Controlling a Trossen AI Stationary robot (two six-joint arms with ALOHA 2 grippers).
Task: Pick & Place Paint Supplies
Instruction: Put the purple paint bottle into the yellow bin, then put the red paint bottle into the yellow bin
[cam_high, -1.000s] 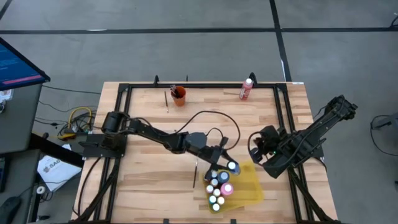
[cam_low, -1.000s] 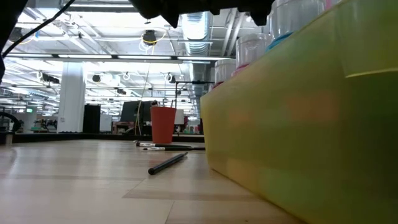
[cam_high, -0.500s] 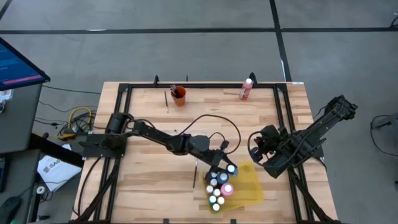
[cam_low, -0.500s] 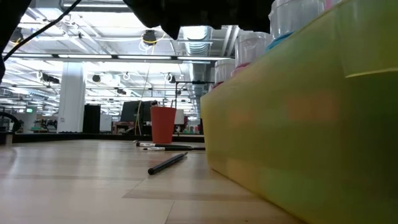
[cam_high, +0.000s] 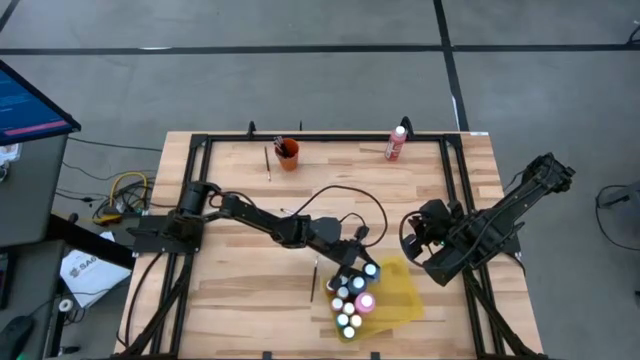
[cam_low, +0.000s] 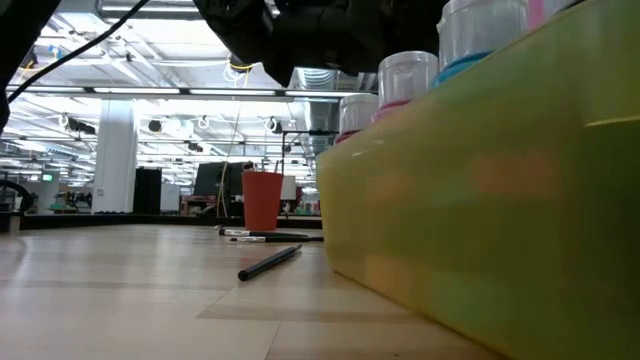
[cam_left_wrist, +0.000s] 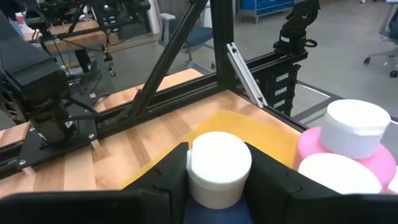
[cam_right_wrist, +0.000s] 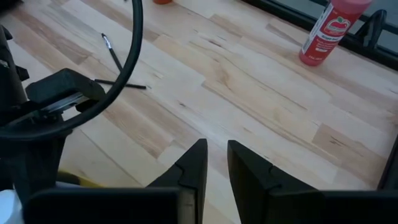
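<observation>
Left wrist view, left gripper (cam_left_wrist: 217, 180) around paint bottle (cam_left_wrist: 219, 167)

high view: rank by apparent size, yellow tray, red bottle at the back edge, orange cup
1. yellow tray, clearly the largest, though bottles cover part of it.
2. red bottle and orange cup: too close to rank. The bottle looks longer, the cup a little wider.

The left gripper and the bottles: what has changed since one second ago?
The left gripper has lowered a white-capped bottle into the yellow tray, beside the pink bottle, and remains around it. The tray shifted slightly in the low view. The right gripper, the orange cup and the red bottle stayed put.
</observation>
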